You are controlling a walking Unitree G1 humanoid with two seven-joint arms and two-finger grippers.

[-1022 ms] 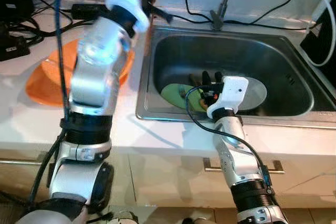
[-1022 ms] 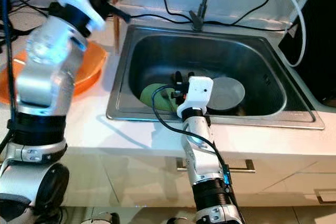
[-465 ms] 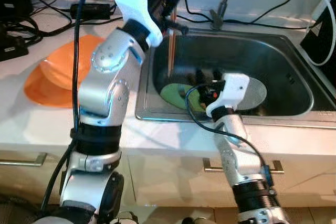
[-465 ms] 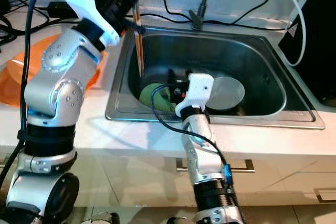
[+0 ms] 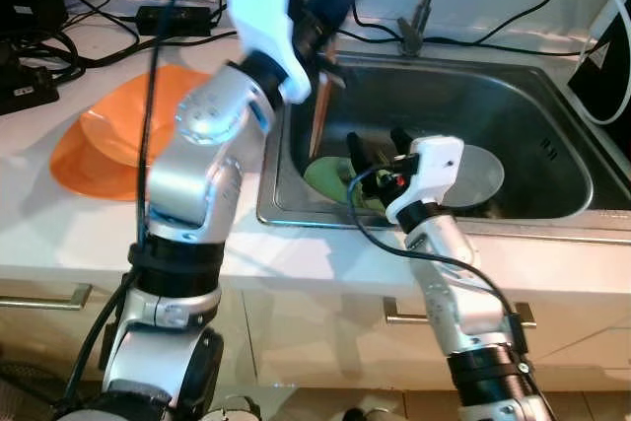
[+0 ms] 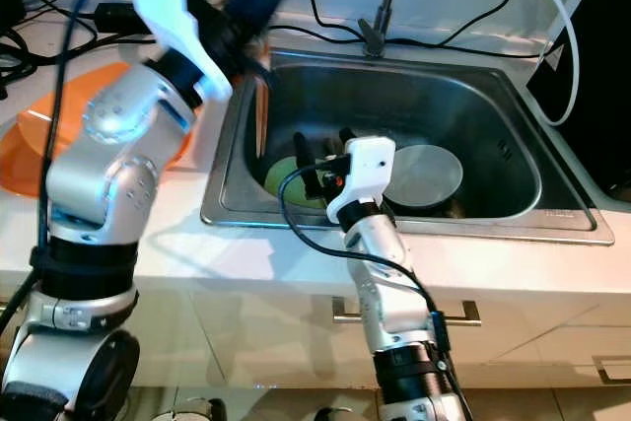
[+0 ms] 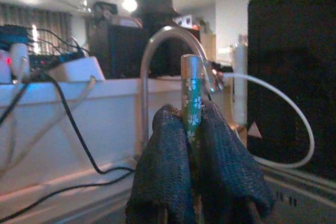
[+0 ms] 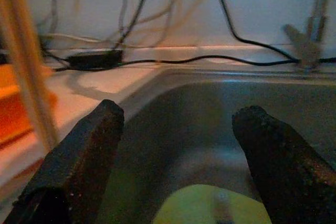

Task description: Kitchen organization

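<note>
A: What is the left tool (image 7: 192, 145) gripping?

B: It is pinching a pair of long wooden chopsticks with a green flowered end (image 7: 191, 98), fingers closed tight on them. It is hanging over the left rim of the stainless steel sink (image 5: 532, 115), and the chopsticks are reaching down into the basin.

A: And the right tool (image 5: 378, 140)?

B: Its two black fingers (image 8: 84, 150) are standing wide apart and holding nothing, over the near-left part of the basin, just above a round green plate (image 5: 325, 176). A grey round plate (image 5: 483, 173) is lying beside that one.

A: Anything on the worktop (image 5: 59, 234)?

B: An orange bowl (image 5: 104, 135) is sitting left of the sink.
</note>
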